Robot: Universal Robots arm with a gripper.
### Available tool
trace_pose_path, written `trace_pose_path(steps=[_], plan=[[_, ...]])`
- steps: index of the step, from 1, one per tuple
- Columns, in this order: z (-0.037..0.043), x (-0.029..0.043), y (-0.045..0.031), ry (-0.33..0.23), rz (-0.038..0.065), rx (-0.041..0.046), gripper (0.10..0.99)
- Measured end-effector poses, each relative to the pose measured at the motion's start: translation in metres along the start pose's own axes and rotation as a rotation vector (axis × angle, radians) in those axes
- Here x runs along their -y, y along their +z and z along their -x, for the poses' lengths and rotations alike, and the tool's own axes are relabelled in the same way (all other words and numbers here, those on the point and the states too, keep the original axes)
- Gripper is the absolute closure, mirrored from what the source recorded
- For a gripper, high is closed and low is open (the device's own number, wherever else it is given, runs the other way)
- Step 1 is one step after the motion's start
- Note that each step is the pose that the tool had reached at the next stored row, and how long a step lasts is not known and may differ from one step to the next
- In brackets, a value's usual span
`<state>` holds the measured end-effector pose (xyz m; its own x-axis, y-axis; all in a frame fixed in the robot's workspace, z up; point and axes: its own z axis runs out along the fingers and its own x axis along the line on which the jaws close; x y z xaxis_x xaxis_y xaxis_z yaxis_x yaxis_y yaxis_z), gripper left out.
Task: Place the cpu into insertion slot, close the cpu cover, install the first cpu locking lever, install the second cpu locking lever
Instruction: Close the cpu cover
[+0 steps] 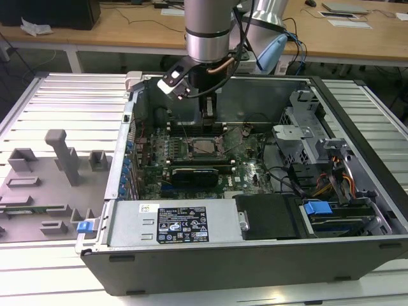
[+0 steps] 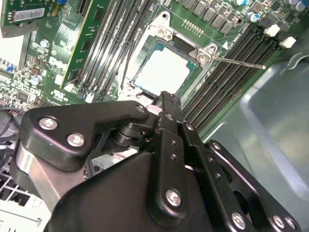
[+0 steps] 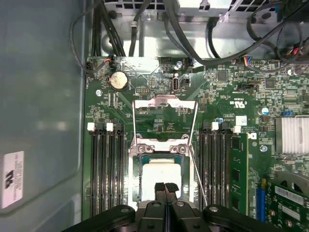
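Now my gripper (image 3: 165, 188) hangs low over the chip (image 3: 155, 175), which is seated in its socket (image 3: 137, 169). My fingers (image 3: 159, 189) are pressed together and empty, likely as one narrow pushing tip. The cover (image 3: 164, 102) lies flipped open.

The ribbed silver table (image 1: 64, 95) I work over spans the exterior view, its grooves running side to side. An open computer case (image 1: 255, 268) lies directly on it, filling the middle and the exterior view's right, open face turned up. Just beside the case, toward the exterior view's left, a flat grey fixture plate (image 1: 48, 194) rests on the same surface and carries several upright grey blocks (image 1: 62, 153). Bare ribbed metal shows behind the plate and along the near edge in front of the case.
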<state>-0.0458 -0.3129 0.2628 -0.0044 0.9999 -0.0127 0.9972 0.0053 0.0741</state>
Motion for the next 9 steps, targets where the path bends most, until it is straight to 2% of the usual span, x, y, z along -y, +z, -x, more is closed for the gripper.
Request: trace_pose_path(steps=[3, 4, 9], plan=[[0.0003, -0.0014, -0.0188, 0.000, 0.004, 0.0001, 0.980], [0.0003, -0.0016, -0.0226, 0.000, 0.004, 0.0002, 0.980], [0.0003, -0.0033, -0.0227, 0.000, 0.004, 0.0002, 0.980]])
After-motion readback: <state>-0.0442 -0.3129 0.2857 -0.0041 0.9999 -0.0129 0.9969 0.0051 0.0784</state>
